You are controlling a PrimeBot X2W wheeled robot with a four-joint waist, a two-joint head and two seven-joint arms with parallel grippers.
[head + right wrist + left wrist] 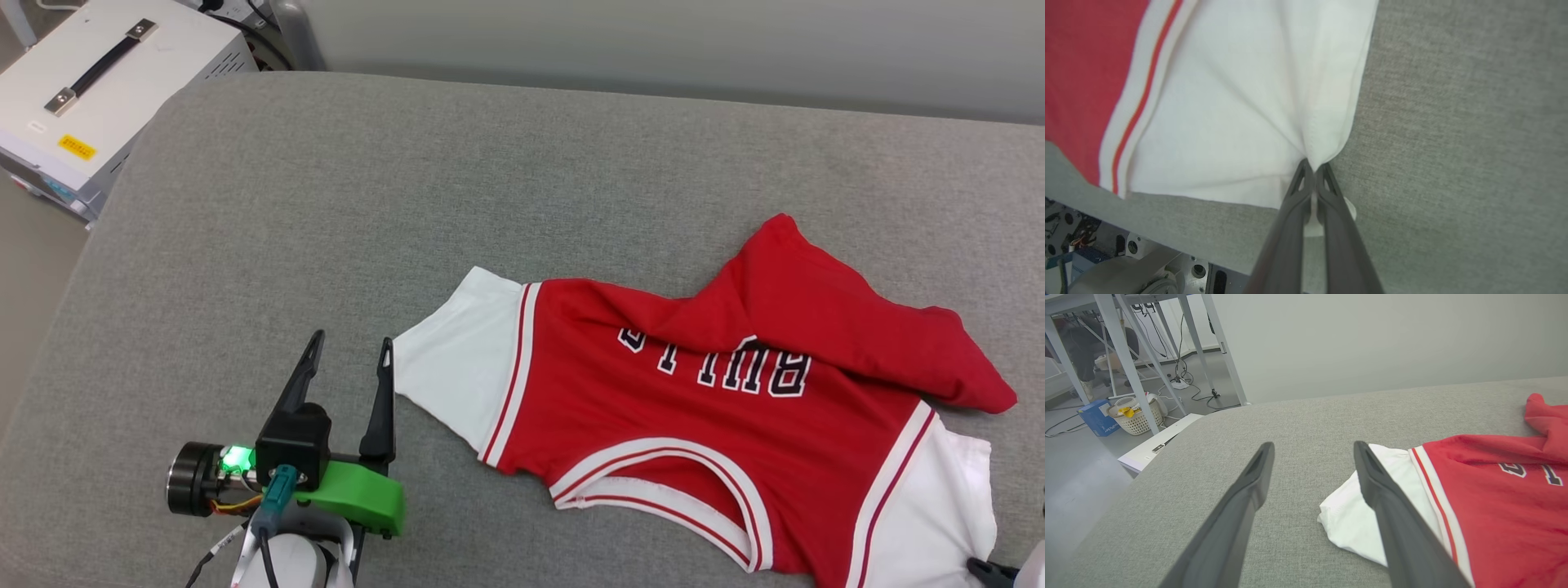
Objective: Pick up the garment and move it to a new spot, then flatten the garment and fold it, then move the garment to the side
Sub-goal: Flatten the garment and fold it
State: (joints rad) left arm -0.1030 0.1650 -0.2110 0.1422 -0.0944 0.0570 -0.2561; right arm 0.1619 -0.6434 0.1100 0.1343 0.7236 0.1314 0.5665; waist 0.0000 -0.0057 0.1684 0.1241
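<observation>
Garment (1229, 102) sleeve corner is pinched in the right gripper (1314, 165). The jaws are pressed together on the white hem, and creases fan out from the tips toward 11 o'clock in the right wrist view. The red body and striped trim run off at 10 o'clock, with bare grey cushion (1453, 143) from 1 to 5 o'clock. The left gripper (351, 341) has its jaws spread wide with nothing between them, fingers pointing to 12 o'clock over the cushion. Its inner fingertip sits just beside the edge of the other white sleeve; whether it touches cannot be told. In the head view the shirt lies front up on the cushion, filling the 3 to 5 o'clock part. The neckline faces 6 o'clock and the dark lettering reads upside down. The lower body is folded back over the chest toward 2 o'clock, covering part of the lettering. One sleeve points to 9 o'clock and the other lies at 5 o'clock. Off the cushion at 10 o'clock stands a white box (106, 82) with a black handle. In the left wrist view, at 9 o'clock, a pale basket (1133, 416) and a blue carton (1096, 418) sit on the floor among table legs (1126, 359).
</observation>
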